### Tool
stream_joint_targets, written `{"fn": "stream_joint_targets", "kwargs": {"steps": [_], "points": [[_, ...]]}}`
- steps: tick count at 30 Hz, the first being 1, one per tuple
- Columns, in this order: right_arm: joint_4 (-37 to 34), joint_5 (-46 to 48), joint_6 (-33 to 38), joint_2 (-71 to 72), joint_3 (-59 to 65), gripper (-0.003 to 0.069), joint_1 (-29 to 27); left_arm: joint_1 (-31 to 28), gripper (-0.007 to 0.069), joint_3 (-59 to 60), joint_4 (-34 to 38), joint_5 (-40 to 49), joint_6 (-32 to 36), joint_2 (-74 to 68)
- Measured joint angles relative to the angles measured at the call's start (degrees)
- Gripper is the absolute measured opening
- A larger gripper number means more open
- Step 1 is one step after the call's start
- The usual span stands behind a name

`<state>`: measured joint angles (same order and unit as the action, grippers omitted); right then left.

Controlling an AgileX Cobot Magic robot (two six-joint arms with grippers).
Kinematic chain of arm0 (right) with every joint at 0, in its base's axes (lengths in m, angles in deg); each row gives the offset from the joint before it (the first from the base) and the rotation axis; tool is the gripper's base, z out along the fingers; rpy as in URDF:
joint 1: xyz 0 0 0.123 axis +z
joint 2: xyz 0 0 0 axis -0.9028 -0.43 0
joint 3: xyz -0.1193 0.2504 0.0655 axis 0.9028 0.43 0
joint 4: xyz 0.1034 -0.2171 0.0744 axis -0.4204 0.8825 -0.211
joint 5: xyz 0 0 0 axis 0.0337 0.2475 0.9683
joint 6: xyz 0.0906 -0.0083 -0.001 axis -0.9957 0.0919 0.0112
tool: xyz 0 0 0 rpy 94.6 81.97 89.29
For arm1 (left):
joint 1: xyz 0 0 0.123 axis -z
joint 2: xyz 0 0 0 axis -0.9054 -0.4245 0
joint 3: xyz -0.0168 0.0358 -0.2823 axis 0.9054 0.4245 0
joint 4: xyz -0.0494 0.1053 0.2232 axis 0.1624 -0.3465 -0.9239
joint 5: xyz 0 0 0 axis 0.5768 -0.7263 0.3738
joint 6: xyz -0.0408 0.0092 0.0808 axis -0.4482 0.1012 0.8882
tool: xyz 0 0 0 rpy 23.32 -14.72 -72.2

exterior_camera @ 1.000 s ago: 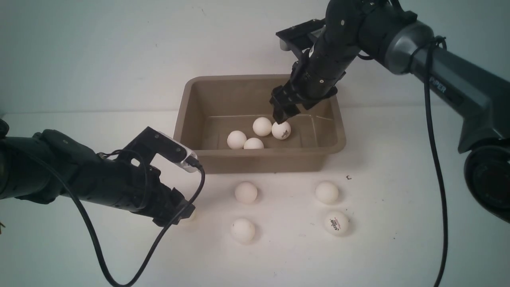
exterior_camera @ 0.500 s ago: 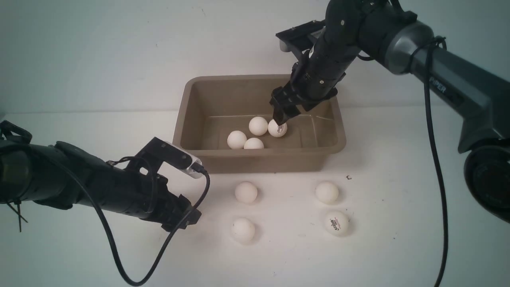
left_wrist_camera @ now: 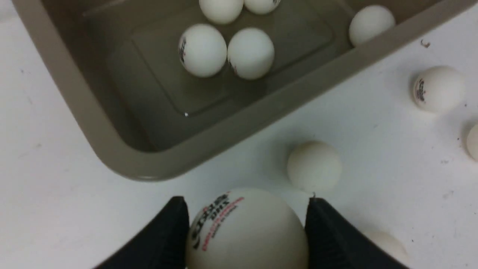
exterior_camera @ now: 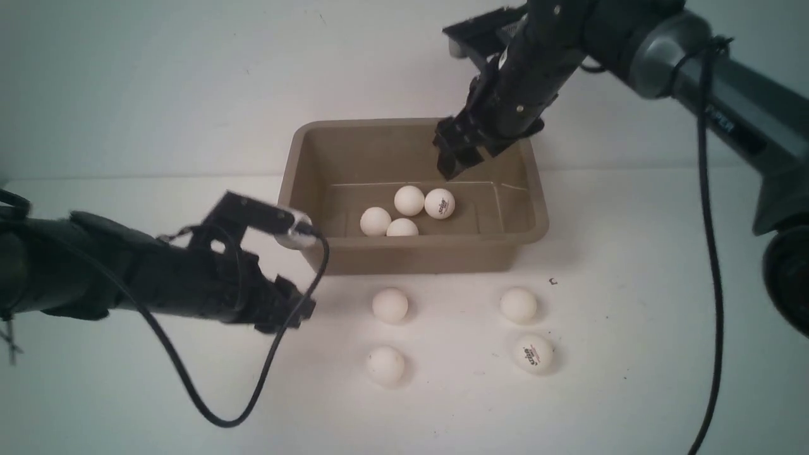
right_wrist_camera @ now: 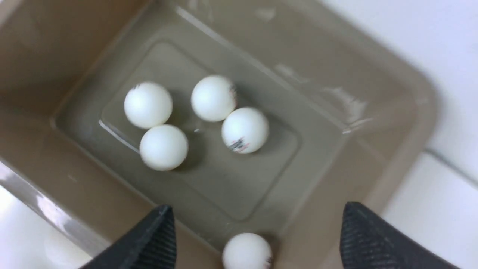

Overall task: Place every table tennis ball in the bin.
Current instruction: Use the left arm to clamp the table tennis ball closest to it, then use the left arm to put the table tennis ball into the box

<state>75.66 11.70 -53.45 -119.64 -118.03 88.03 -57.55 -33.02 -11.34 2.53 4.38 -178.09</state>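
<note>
our left gripper (left_wrist_camera: 246,201) clamps a printed table tennis ball (left_wrist_camera: 242,231), ready for the bin (left_wrist_camera: 112,149); right gripper (right_wrist_camera: 257,207) gapes empty above it.

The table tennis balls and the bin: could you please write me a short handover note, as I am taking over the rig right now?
Left gripper: shut on a logo ball, just outside the bin, by its front-left corner.
Right gripper: open and empty, above the bin.
Done: five balls lie in the bin; the front view hides one behind the near wall.
Left: drop the held ball in, then fetch the four loose balls on the table in front of the bin.
</note>
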Motion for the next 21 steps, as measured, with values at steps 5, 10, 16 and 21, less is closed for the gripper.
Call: {"fn": "stream_joint_targets", "kwargs": {"steps": [5, 10, 16, 21], "points": [[1.50, -0.05, -0.44, 3.17, 1.95, 0.0505, 0.00, 0.14, 0.0353, -2.97, -7.50, 0.44, -6.84, 0.17], [1.78, 0.01, -0.91, 6.06, 6.89, 0.0481, 0.00, 0.74, 0.0353, -8.89, -15.60, 1.62, -14.47, -3.44], [1.78, -0.05, -1.53, 8.38, 12.78, 0.0475, 0.00, 2.68, 0.0353, -18.65, -21.05, 3.01, -18.90, -10.12], [1.78, -0.05, -1.89, 10.68, 19.86, 0.0472, 0.00, 4.31, 0.0353, -26.17, -24.06, 5.32, -20.40, -16.07]]}}
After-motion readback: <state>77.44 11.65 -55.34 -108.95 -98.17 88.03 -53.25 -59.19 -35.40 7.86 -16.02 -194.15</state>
